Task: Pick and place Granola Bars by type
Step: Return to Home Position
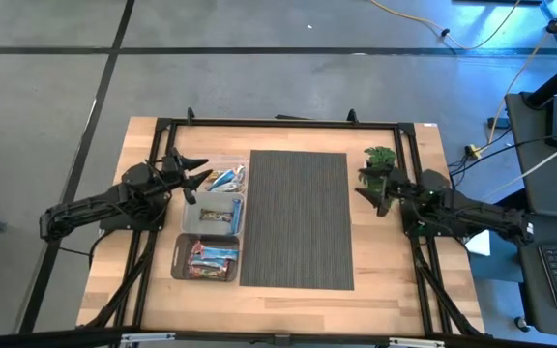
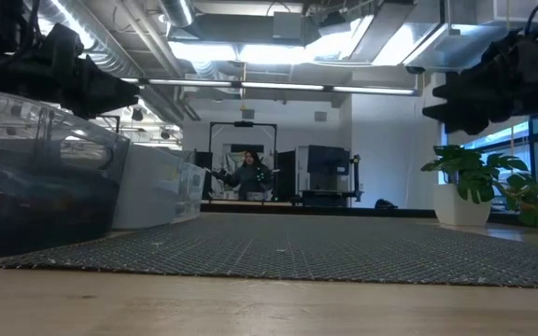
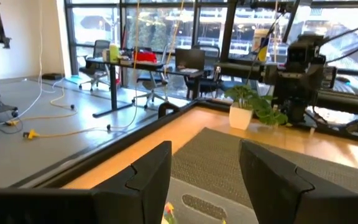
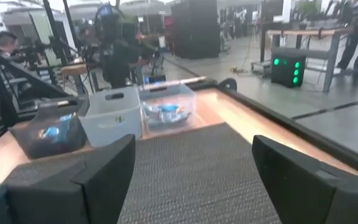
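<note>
- My left pincer (image 1: 197,178) hangs beside the bins, its two blunt dark fingers (image 3: 143,180) partly open, gripping nothing.
- My right pincer (image 1: 368,189) hovers near the leafy plant (image 1: 381,156), agape and empty.
- Three boxy plastic tubs line the ribbed grey mat (image 1: 298,218): clear bin (image 4: 185,115), milky bin (image 4: 114,124), dark bin (image 4: 73,135).
- Shiny, crinkled granola bars (image 1: 224,178) lie in the clear bin and the dark bin, too heaped to count.

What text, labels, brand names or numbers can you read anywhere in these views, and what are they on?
No text can be read in any view.
Granola bar wrappers: there is print, but it is too small and blurred to read.
Black box in the room beyond the table: only green lights show, no legible characters.
</note>
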Available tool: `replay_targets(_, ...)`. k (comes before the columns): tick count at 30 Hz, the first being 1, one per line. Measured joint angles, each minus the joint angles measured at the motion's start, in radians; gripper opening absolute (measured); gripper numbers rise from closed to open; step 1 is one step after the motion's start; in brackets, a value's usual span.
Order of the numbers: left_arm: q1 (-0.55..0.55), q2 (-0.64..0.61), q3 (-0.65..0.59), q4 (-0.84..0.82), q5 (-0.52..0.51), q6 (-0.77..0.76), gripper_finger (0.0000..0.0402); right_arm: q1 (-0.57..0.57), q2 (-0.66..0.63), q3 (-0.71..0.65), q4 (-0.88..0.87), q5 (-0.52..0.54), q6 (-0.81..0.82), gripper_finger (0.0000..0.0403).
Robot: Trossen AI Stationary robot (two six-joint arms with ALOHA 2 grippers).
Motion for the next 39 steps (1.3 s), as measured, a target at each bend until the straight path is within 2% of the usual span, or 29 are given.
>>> replay_targets(3, 0.0, 0.0, 0.0, -0.005, 0.0, 0.0, 0.0179, 0.0, -0.038, 0.0, 0.0, 0.006, -0.006, 0.0324)
replay_targets(11, 0.0, -0.001, 0.0, -0.009, 0.023, 0.009, 0.018, 0.0, -0.037, 0.0, 0.018, 0.059, -0.057, 0.0324)
replay_targets(39, 0.0, -0.001, 0.0, -0.009, 0.018, 0.01, 0.018, 0.0, -0.035, 0.0, 0.007, 0.06, -0.063, 0.0324)
